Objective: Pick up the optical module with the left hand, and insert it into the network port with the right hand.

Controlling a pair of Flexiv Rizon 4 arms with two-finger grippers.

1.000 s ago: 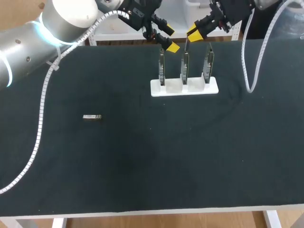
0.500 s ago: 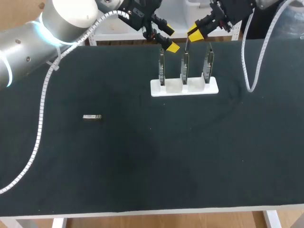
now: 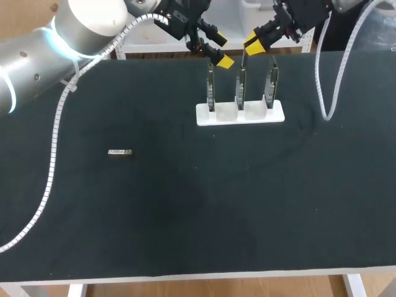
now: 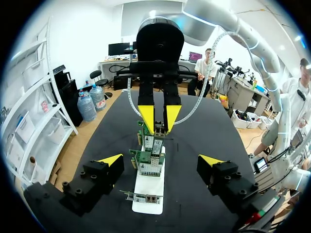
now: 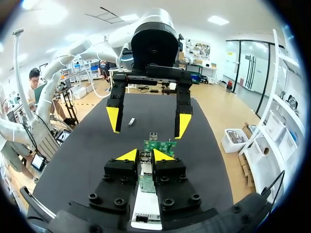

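Currently the optical module (image 3: pixel 120 152) lies centre-left on the table — left gripper (image 3: pixel 221 51) spread wide, right gripper (image 3: pixel 253 43) drawn together — both upper middle.

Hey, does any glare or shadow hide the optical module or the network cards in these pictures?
Head view: no; the optical module shows pale against the dark table, with only the left arm's white shell shining bright. Left wrist view: the network cards in their white holder are evenly lit. Right wrist view: the optical module lies unshadowed.
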